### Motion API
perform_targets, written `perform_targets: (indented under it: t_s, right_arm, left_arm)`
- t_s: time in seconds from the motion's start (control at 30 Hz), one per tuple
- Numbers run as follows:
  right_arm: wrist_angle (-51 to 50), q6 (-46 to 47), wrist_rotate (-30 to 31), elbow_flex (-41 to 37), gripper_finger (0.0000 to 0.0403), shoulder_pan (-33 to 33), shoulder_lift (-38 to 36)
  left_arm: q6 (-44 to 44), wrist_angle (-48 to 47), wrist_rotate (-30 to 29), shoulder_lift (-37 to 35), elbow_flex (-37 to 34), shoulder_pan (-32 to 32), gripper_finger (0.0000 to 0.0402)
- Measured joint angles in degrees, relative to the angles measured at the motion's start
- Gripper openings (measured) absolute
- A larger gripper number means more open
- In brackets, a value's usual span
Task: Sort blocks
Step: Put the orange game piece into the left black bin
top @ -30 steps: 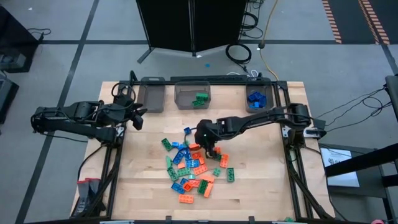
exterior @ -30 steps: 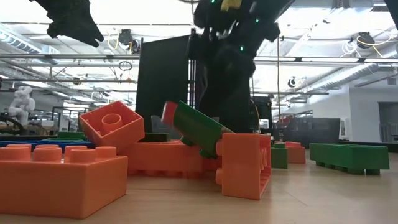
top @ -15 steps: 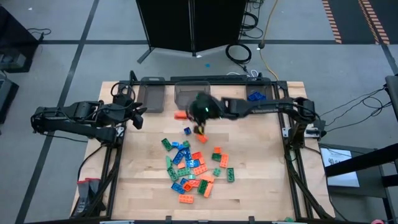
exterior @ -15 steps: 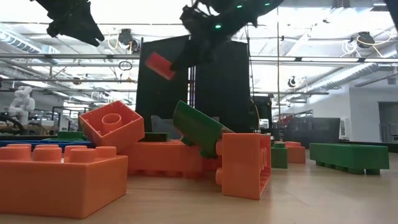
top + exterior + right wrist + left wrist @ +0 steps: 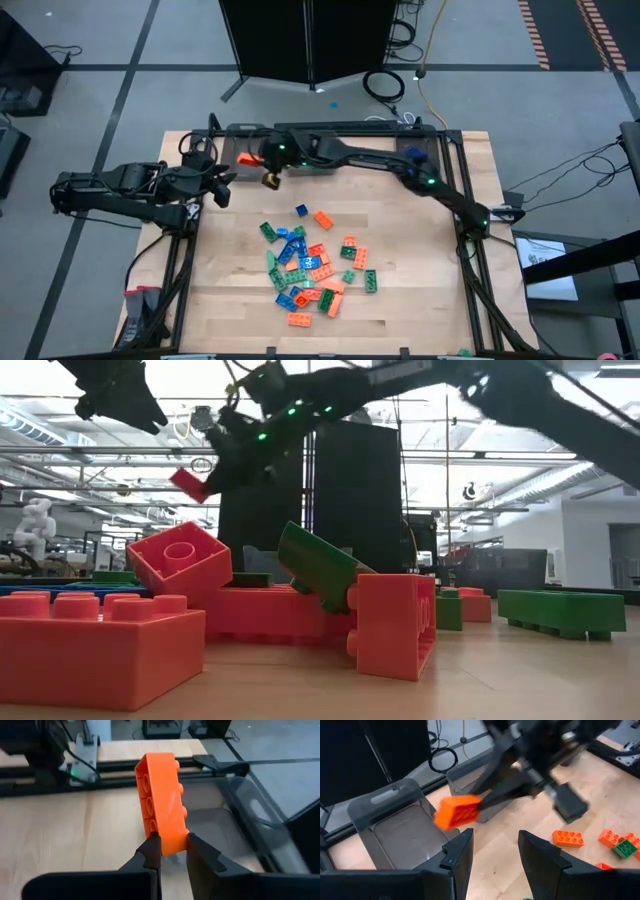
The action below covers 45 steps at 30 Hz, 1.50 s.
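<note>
The right hand point(image 5: 169, 851) is clamped on a small orange studded plastic brick point(image 5: 162, 802), gripping its lower end so that the brick stands up between the fingers; in the high view the right arm reaches all the way across the pale wooden surface point(image 5: 420, 280) and the brick point(image 5: 247, 160) hangs at the left grey translucent rectangular bin point(image 5: 243, 152), just at its inner edge. From the left wrist view that bin point(image 5: 402, 827) looks to hold nothing yet (its floor shows bare), so this would be the first orange piece to go in, judging by these pictures. The left hand point(image 5: 492, 852) waits over the left edge of the surface with its fingers apart and nothing between them. As for progress, the sorting looks barely started: the right grey bin point(image 5: 415, 158) shows a few blue bricks, the middle grey bin point(image 5: 310, 155) is largely hidden under the arm so its contents cannot be told, and the scattered pile of orange, green and blue bricks point(image 5: 310, 268) in the middle of the surface remains large. Most of the work is left.
</note>
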Motion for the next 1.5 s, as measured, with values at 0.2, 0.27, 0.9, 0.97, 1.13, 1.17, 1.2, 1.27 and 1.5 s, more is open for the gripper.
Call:
perform_targets:
  t_s: [0.2,0.27,0.9,0.97,1.13,1.17,1.2,1.27,1.5]
  right_arm:
    - [8.3,7.6,-2.1,-1.4,0.0045,-1.6,3.6]
    - [9.0,8.2,-2.1,-1.4,0.0045,-2.0,4.5]
    - [18.0,21.3,-3.4,-1.3,0.0045,-2.5,9.6]
    - [17.0,22.4,-3.4,-1.4,0.0045,-2.5,9.8]
    - [15.4,24.3,-3.2,-1.4,0.0053,-2.5,10.5]
    - [14.9,24.2,-3.1,-1.4,0.0055,-2.6,10.5]
    - [14.6,23.9,-3.1,-1.4,0.0055,-2.6,10.5]
    - [14.5,22.8,-3.1,-1.4,0.0055,-2.6,10.5]
    - [15.0,23.5,-3.1,-1.4,0.007,-2.8,10.5]
  left_arm:
    - [0.0,-0.1,0.0,0.0,0.0,0.0,0.016]
    - [0.1,-0.1,0.0,0.0,0.0,-0.1,0.016]
    - [0.0,-0.1,0.1,0.0,0.0,-0.1,0.016]
    - [0.0,-0.2,0.2,0.0,0.0,-0.1,0.016]
    - [0.0,-0.2,0.2,0.0,0.0,-0.1,0.016]
    - [0.0,-0.2,0.2,0.0,0.0,-0.1,0.016]
    - [0.0,-0.2,0.2,0.0,0.0,-0.1,0.016]
    - [0.0,-0.2,0.2,0.0,0.0,-0.1,0.016]
    - [0.0,-0.2,0.2,0.0,0.0,-0.1,0.016]
